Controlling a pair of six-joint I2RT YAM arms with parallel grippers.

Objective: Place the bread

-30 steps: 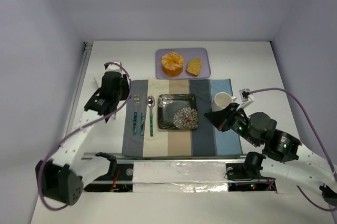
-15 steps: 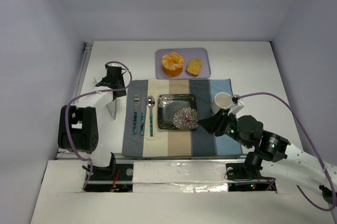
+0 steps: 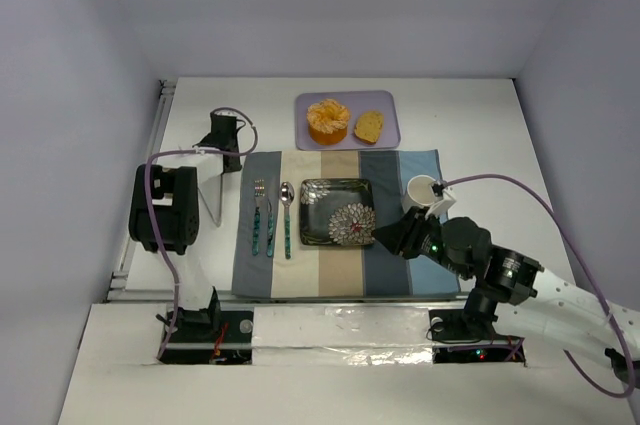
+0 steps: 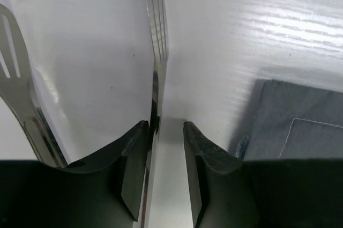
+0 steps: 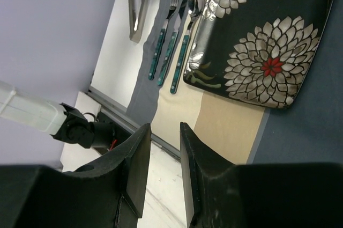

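Note:
The bread (image 3: 369, 126), a small golden slice with a brown crust, lies on a lavender tray (image 3: 385, 105) at the far side, beside a round cake (image 3: 328, 120). My left gripper (image 3: 224, 150) is left of the striped placemat (image 3: 340, 265), far from the bread. In the left wrist view one arm of metal tongs (image 4: 157, 51) runs between the jaws of my left gripper (image 4: 167, 126); it rests against the left finger, with a gap to the right finger. My right gripper (image 3: 400, 235) hovers at the plate's right edge. In the right wrist view it (image 5: 165, 127) is narrowly open and empty.
A dark flowered square plate (image 3: 338, 212) sits mid-placemat, with a fork (image 3: 258, 213), knife (image 3: 270, 215) and spoon (image 3: 286, 213) to its left. A white mug (image 3: 425, 191) stands right of the plate, close to my right arm. The tongs (image 3: 213, 200) stretch along the mat's left edge.
My left arm has folded up and its gripper has moved toward the far side, along the tongs. My right gripper has moved left toward the plate.

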